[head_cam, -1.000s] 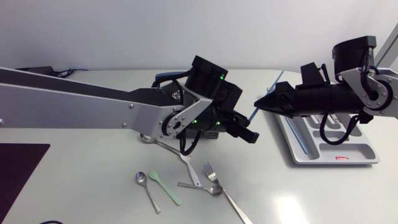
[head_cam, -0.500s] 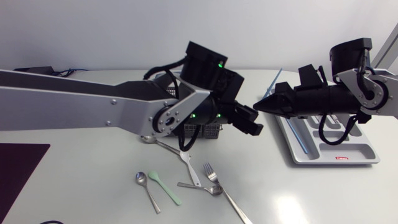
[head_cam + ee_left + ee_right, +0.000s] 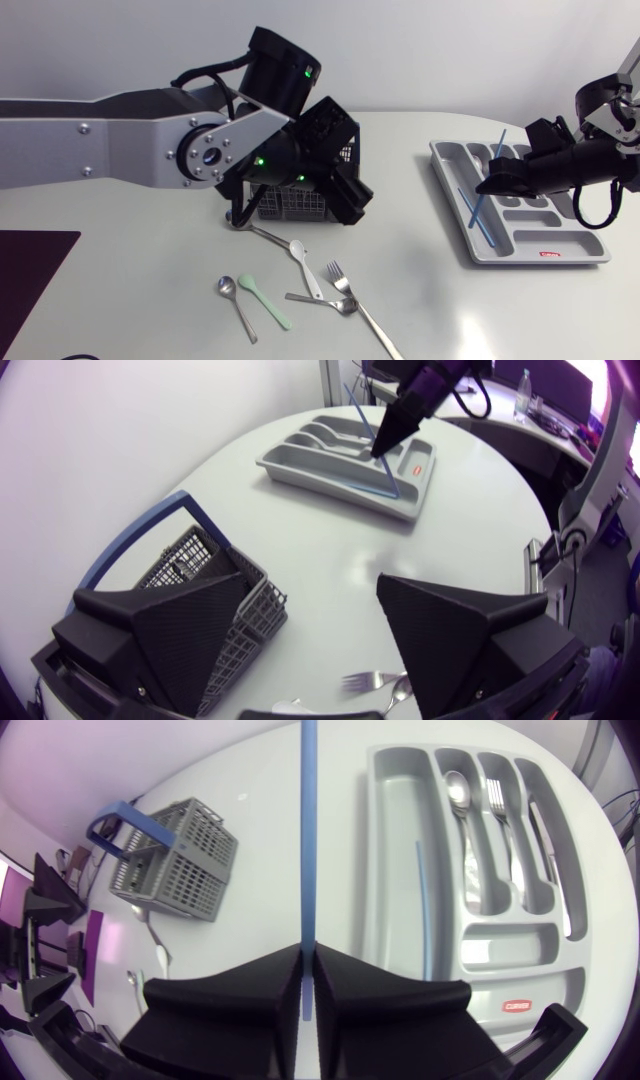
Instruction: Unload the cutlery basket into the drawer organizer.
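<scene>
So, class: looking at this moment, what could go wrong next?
The blue straw, held by the right hand, sticks out far past it; it may catch the organizer rim and land outside. The open left hand hangs close by the basket and could knock it.

Your left gripper (image 3: 312, 585) hangs with its fingers spread wide. Your right gripper (image 3: 307, 960) pinches a blue stick (image 3: 307, 840) between both fingers

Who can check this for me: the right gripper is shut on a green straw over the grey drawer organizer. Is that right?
Not quite. The straw is blue, not green; the right wrist view shows it. The rest holds: the right gripper is shut on it over the grey drawer organizer.
</scene>
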Available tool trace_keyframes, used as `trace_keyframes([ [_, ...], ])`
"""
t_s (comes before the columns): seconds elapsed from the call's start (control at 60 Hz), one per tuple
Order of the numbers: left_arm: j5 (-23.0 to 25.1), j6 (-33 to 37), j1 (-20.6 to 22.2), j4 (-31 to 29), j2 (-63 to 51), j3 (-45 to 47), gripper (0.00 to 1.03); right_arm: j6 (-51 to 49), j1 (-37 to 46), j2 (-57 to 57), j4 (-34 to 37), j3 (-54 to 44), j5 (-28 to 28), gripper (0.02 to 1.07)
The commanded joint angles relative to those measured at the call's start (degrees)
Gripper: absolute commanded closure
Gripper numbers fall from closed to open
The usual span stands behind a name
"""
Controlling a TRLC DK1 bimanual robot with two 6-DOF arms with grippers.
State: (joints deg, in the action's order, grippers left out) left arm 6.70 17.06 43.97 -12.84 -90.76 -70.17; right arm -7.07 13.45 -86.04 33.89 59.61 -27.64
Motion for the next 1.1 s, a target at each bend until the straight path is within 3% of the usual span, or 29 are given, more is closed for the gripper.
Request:
trace_keyframes([
  [0.0, -0.6, 6.9, -0.2, -2.6, 1.8, 4.2, 0.08, -6.0, 2.2, -3.0, 1.6, 1.5, 2.8, 1.01],
  [0.217, -1.5, 20.7, 0.5, -11.2, 3.0, 10.7, 0.08, -10.3, 4.8, -9.0, 0.4, 2.3, 10.4, 1.00],
  [0.433, -2.3, 27.3, 1.7, -14.6, 0.5, 13.2, 0.08, -10.9, 4.0, -12.8, -1.2, 2.3, 13.0, 0.96],
  [0.65, -2.7, 30.4, 5.7, -15.4, -3.5, 13.5, 0.12, -10.9, 2.5, -12.4, -4.4, -0.2, 15.6, 0.60],
  [0.75, -2.7, 31.5, 7.6, -15.4, -5.8, 13.6, 0.27, -11.6, 1.8, -9.5, -6.5, -2.9, 16.9, 0.37],
  [0.8, -2.7, 31.6, 8.1, -15.4, -7.0, 13.2, 0.32, -12.0, 1.8, -8.1, -7.0, -4.1, 16.9, 0.30],
  [0.9, -2.7, 32.2, 8.9, -15.4, -9.0, 12.3, 0.44, -12.4, 1.4, -5.2, -7.9, -6.4, 16.9, 0.21],
  [0.983, -2.7, 32.2, 9.2, -15.4, -10.9, 11.5, 0.46, -13.1, 1.4, -2.5, -8.0, -8.0, 16.8, 0.20],
  [1.083, -2.7, 32.2, 9.8, -15.4, -12.8, 10.1, 0.57, -13.3, 1.3, 0.4, -8.1, -9.7, 16.6, 0.20],
])
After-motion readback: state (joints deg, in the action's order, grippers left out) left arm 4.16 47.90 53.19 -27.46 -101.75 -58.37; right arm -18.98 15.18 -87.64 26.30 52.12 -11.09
